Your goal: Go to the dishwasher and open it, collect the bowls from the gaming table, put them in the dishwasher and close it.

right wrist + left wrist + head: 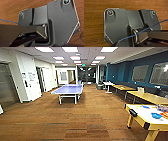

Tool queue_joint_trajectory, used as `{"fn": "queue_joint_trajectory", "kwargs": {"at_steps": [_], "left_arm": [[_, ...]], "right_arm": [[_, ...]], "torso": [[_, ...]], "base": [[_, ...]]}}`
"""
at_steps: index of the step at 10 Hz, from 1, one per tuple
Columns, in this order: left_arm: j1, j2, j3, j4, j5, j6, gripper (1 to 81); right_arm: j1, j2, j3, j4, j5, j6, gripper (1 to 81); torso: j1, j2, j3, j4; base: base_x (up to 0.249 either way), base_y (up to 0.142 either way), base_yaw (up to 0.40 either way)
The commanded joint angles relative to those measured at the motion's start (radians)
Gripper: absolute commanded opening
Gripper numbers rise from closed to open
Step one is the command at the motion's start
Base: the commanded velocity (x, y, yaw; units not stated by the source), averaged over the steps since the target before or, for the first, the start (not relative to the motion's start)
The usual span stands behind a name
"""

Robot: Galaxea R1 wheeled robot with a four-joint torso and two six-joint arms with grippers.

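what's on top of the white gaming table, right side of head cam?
On the gaming table: one blue bowl, a smaller blue item behind it, colourful things at the frame edge, too cut off to identify.

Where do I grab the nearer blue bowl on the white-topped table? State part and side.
The blue bowl looks shallow and sits flat on the gaming table, so likely pinch its rim from above, on the side facing the robot.

Gaming table — white top, blue bowls on it.

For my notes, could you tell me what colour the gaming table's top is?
White, with a yellow edge; the gaming table shows best in the head view.
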State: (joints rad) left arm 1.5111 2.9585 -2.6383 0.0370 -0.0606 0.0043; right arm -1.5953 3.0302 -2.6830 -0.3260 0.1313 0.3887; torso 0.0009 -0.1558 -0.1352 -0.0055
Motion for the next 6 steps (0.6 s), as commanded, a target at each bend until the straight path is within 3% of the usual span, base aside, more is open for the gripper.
{"fn": "queue_joint_trajectory", "kwargs": {"at_steps": [1, 6], "left_arm": [[-0.054, -0.009, 0.003, -0.003, 0.047, 0.008, 81.1], [-0.054, -0.004, 0.003, -0.003, 0.047, 0.008, 81.1]], "right_arm": [[0.051, 0.002, 0.008, -0.015, -0.039, -0.001, 81.1], [0.051, 0.001, 0.006, -0.013, -0.039, -0.001, 81.1]], "torso": [[0.000, 0.000, 0.000, 0.000], [0.000, 0.000, 0.000, 0.000]], "base": [[0.181, 0.000, 0.000], [0.171, 0.000, 0.000]]}}
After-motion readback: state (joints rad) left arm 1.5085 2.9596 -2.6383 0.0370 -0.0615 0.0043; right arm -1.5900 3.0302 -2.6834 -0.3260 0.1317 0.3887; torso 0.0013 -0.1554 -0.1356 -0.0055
